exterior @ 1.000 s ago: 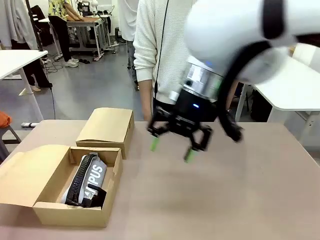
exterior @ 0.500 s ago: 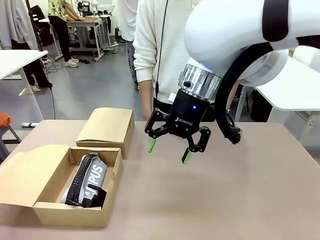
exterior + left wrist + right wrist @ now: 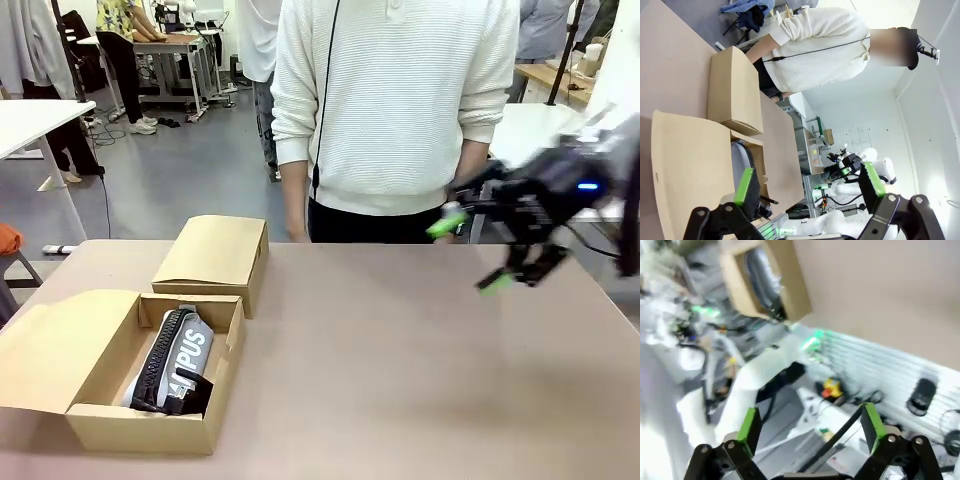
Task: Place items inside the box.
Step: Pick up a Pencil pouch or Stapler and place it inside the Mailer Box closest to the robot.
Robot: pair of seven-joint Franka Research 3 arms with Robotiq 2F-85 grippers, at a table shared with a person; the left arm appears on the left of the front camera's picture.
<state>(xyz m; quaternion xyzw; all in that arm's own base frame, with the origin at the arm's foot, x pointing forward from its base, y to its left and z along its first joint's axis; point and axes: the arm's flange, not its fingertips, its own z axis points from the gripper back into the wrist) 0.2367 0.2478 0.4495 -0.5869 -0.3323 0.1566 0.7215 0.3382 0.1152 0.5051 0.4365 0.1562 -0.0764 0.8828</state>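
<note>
Right arm's black, green-padded gripper [image 3: 470, 253] hangs wide open and empty at three o'clock over the brown table [image 3: 400, 380].
Light grey fabric "CAMPUS" zip pouch [image 3: 182, 352] and black hinged stapler [image 3: 188, 393] lie inside the wide tan cardboard box [image 3: 140, 428] at eight o'clock; left gripper [image 3: 810, 182] jaws spread, touching nothing.

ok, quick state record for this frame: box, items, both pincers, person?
box: open, flap lid laid out to its left, on the near-left of the table
pencil pouch: inside the box, lying lengthwise
stapler: inside the box, at its near end, against the pouch
narrower box: closed, just behind the box
left pincer: open, empty
right pincer: open, empty, in the air over the table's right side, blurred
person: standing at the far edge
</note>
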